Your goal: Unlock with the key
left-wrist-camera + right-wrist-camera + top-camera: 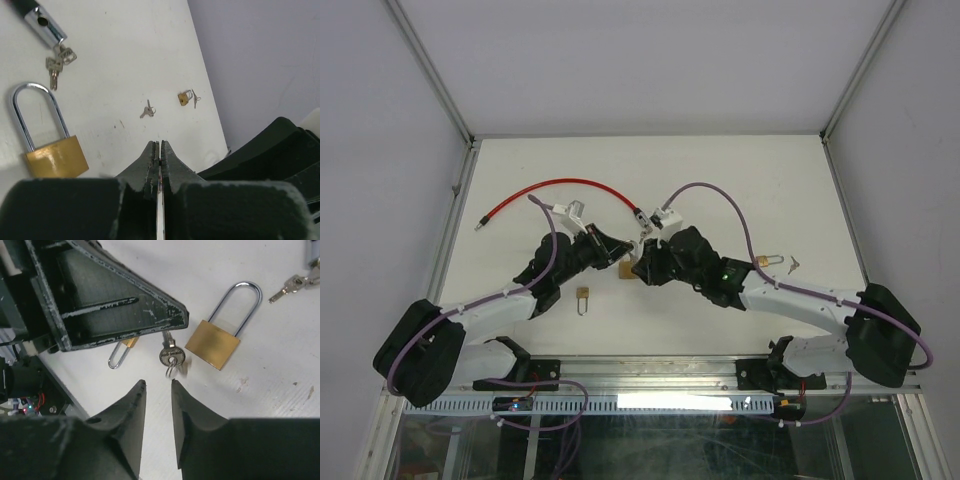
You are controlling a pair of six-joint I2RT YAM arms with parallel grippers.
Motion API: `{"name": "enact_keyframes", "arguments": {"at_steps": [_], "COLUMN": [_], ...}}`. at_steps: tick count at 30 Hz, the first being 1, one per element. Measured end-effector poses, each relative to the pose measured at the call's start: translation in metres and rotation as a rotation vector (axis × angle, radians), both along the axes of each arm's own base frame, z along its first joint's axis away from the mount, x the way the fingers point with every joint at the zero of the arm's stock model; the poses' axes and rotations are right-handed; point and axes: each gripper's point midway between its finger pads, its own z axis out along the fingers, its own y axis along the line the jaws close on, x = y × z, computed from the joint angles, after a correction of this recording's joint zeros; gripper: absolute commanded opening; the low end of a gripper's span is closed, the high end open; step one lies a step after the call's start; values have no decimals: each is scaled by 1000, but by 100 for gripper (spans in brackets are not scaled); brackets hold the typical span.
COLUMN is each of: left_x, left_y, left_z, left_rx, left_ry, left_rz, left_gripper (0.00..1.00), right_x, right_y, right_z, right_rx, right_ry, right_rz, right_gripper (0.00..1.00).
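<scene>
My left gripper point(160, 145) is shut on a small silver key; in the right wrist view its fingers point(150, 315) pinch the key's blade, and the round head with a ring point(172, 356) hangs out well above the table. A brass padlock with a long steel shackle point(214, 343) lies flat below the key, and it also shows in the left wrist view point(54, 156) and the top view point(622, 268). My right gripper point(157, 384) is open and empty, its tips just short of the key's head. In the top view both grippers point(613, 243) point(636, 266) meet at the table's middle.
A smaller brass padlock point(584, 297) lies near the left arm. Another small padlock point(767, 261) with a key point(792, 263) lies at the right. A red cable lock point(560, 183) curves across the back, with a bunch of keys point(57, 64) at its metal end. A loose key point(146, 111) lies mid-table.
</scene>
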Motion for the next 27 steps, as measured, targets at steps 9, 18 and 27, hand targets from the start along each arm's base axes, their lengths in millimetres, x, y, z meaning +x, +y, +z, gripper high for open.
{"name": "enact_keyframes", "arguments": {"at_steps": [9,18,27], "left_x": [-4,-19,-33], "left_y": [0,-12,-18], "left_z": [40,79,102], "left_rx": [70,24,-50], "left_ry": [-287,-464,-532], "left_rz": [-80,-201,-265], "left_gripper": [0,0,0], "right_x": [2,5,3], "right_y": [-14,-26,-20], "right_z": [50,75,86], "right_rx": [188,383,519], "right_ry": [-87,-142,-155], "right_rz": [38,78,133], "right_gripper": [49,52,47]}}
